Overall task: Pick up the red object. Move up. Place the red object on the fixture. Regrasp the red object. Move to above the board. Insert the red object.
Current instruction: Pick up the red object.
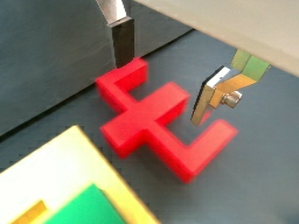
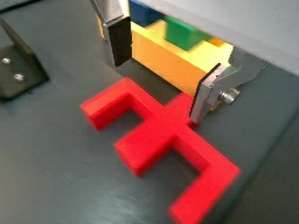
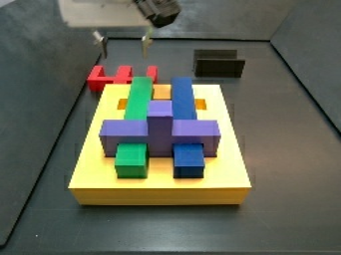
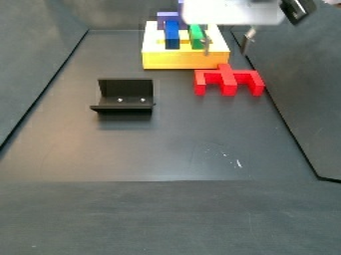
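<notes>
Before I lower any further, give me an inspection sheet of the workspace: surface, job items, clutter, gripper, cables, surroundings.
Surface: dark floor, a few pale specks, otherwise bare.
Red object: lying flat on the floor beside the board, not lifted.
Board: yellow slab carrying green, blue and purple blocks.
Fixture: standing on the floor, apart from the red object, nothing on it.
Clutter: nothing seen.
Gripper: open above the red object, both fingers well clear of it; no contact.
Cables: nothing seen.
Surroundings: dark walls around the floor.
</notes>
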You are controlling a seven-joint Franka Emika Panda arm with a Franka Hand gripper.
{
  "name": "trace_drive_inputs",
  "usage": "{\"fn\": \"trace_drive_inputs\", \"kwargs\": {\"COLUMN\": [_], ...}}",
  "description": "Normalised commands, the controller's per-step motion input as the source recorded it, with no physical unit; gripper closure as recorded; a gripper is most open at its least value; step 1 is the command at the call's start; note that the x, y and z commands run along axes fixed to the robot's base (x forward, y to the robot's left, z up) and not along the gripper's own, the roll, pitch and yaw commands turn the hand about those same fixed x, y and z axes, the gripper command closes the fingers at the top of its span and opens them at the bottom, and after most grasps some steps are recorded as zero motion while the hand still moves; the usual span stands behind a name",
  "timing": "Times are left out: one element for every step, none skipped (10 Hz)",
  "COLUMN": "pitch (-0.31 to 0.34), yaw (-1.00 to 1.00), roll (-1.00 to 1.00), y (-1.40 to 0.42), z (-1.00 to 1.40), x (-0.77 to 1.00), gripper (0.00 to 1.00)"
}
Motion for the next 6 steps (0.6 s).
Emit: {"fn": "trace_drive_inputs", "kwargs": {"pitch": [-0.057, 0.0, 0.043, 0.067, 0.036, 0.044], "yaw": [0.03, 0.05, 0.11, 0.02, 0.0, 0.0], "roll": [0.25, 0.33, 0.4, 0.43, 0.45, 0.41], "y": [-0.47, -0.46, -0.33, -0.22, -0.16, -0.12], "z": [-0.5, -0.43, -0.42, -0.43, -0.39, -0.38], "x": [-0.23, -0.03, 0.11, 0.06, -0.11, -0.03], "gripper": [0.0, 0.0, 0.0, 0.0, 0.0, 0.0]}}
